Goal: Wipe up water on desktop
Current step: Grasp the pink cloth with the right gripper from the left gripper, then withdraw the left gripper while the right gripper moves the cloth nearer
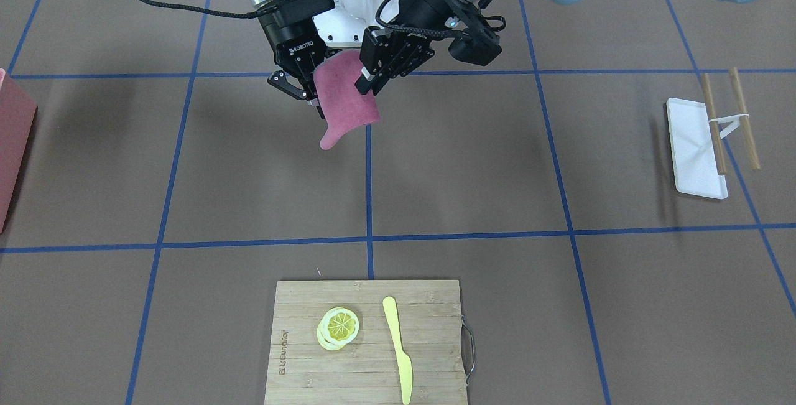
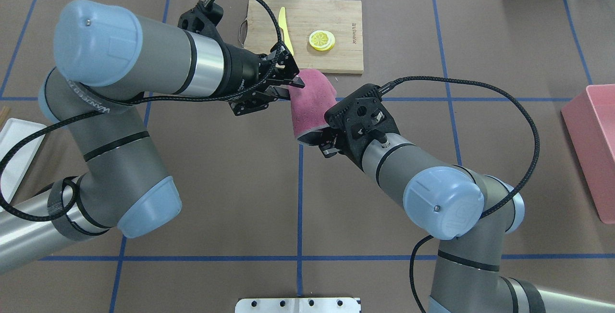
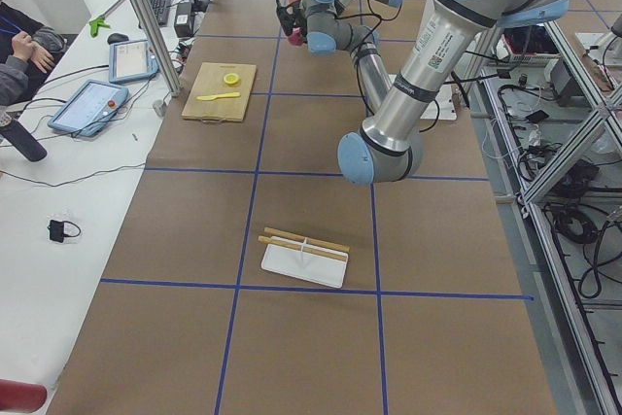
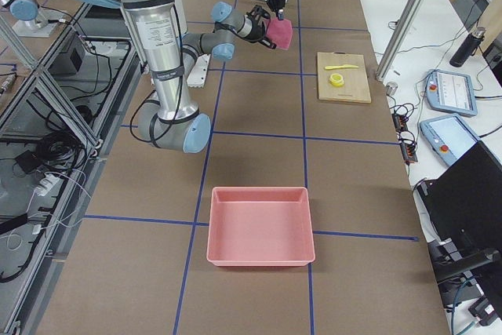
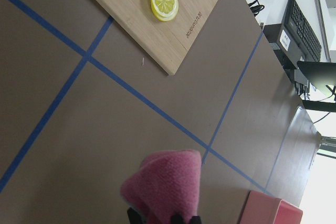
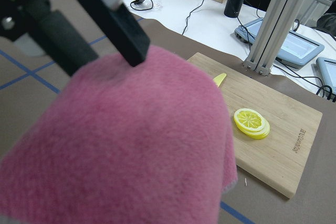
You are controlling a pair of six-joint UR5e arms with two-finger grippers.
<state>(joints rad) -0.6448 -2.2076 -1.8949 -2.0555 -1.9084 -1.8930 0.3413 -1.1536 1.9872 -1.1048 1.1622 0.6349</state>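
A pink cloth [image 1: 345,103] hangs in the air between both grippers, above the brown desktop [image 1: 466,162] with its blue tape grid. My left gripper [image 1: 368,81] is letting go of the cloth's upper edge and also shows in the overhead view [image 2: 292,89]. My right gripper [image 1: 314,100] grips the opposite edge, and in the overhead view [image 2: 323,143] it sits under the cloth [image 2: 312,101]. The cloth [image 6: 131,145] fills the right wrist view and hides that gripper's fingertips. It shows at the bottom of the left wrist view [image 5: 165,182]. I see no water on the desktop.
A bamboo cutting board [image 1: 429,330] with a lemon slice [image 1: 339,327] and a yellow knife [image 1: 398,349] lies on the operators' side. A white tray [image 1: 690,150] with chopsticks [image 1: 743,119] lies on my left. A pink bin [image 2: 591,125] stands at my right.
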